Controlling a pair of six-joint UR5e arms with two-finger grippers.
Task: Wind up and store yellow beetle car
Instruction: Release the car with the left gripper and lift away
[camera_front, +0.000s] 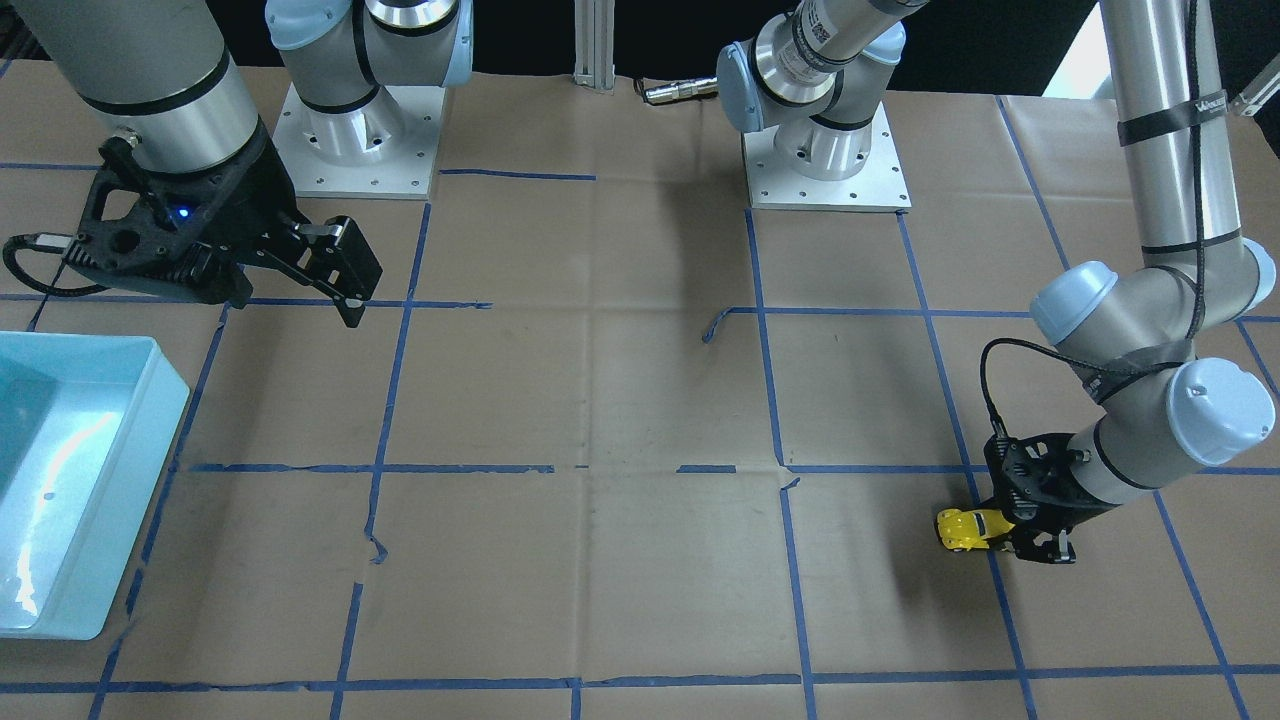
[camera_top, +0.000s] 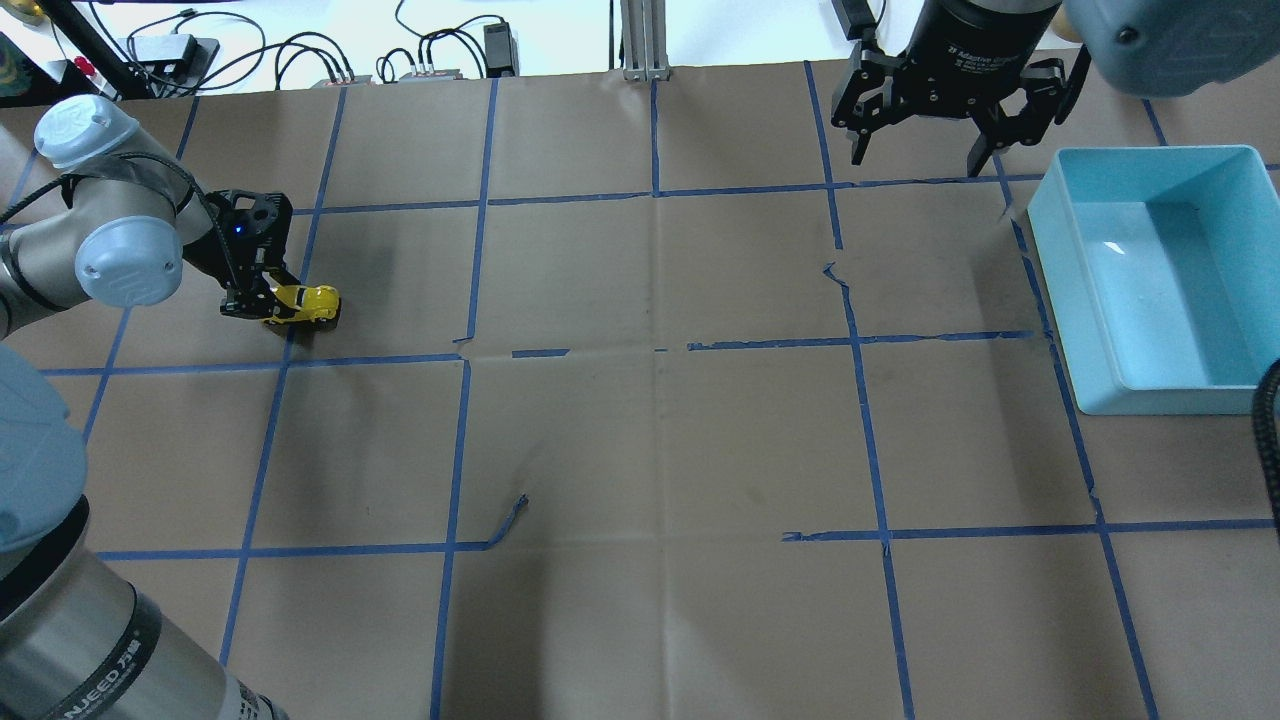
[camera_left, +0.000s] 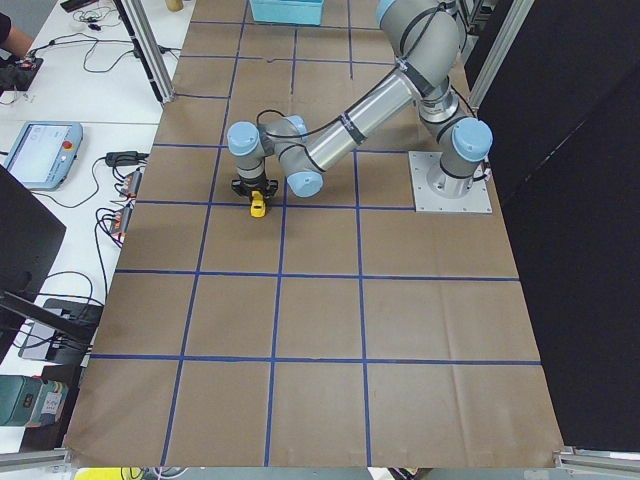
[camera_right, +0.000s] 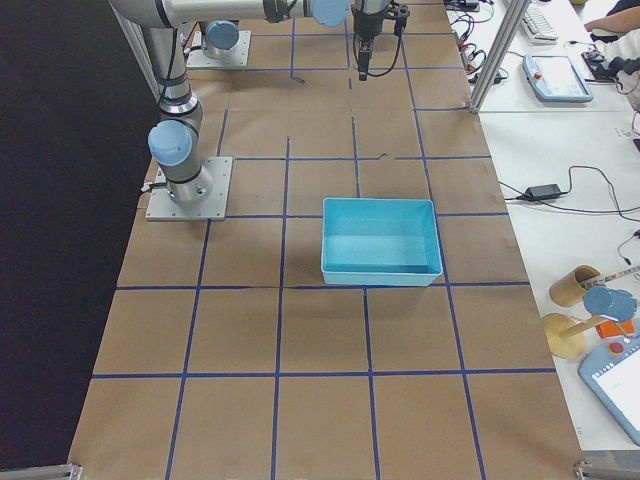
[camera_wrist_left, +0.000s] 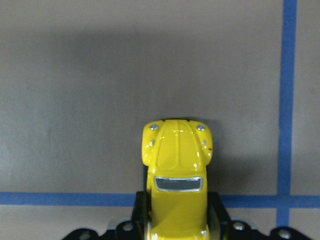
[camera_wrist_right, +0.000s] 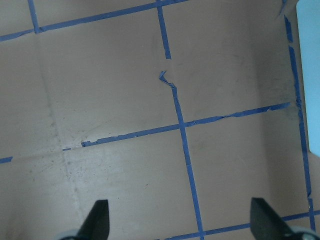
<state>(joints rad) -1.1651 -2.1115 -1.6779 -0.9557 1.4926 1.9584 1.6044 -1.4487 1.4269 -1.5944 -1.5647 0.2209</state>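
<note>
The yellow beetle car (camera_top: 308, 302) is at the table's left side, down at the brown paper, by a blue tape line. My left gripper (camera_top: 272, 302) is shut on its rear half. Its nose sticks out toward the table's middle. In the left wrist view the car (camera_wrist_left: 177, 160) sits between the two fingers (camera_wrist_left: 216, 212). It also shows in the front-facing view (camera_front: 965, 527) and the exterior left view (camera_left: 258, 207). My right gripper (camera_top: 916, 158) is open and empty, hanging above the table's far right part, next to the blue bin. Its fingertips (camera_wrist_right: 99, 220) frame bare paper.
A light blue bin (camera_top: 1050, 235) stands empty at the right side, also in the front-facing view (camera_front: 160, 400) and the exterior right view (camera_right: 380, 275). Brown paper with a blue tape grid (camera_top: 655, 345) covers the table. The arm bases (camera_front: 825, 160) stand at the robot's edge.
</note>
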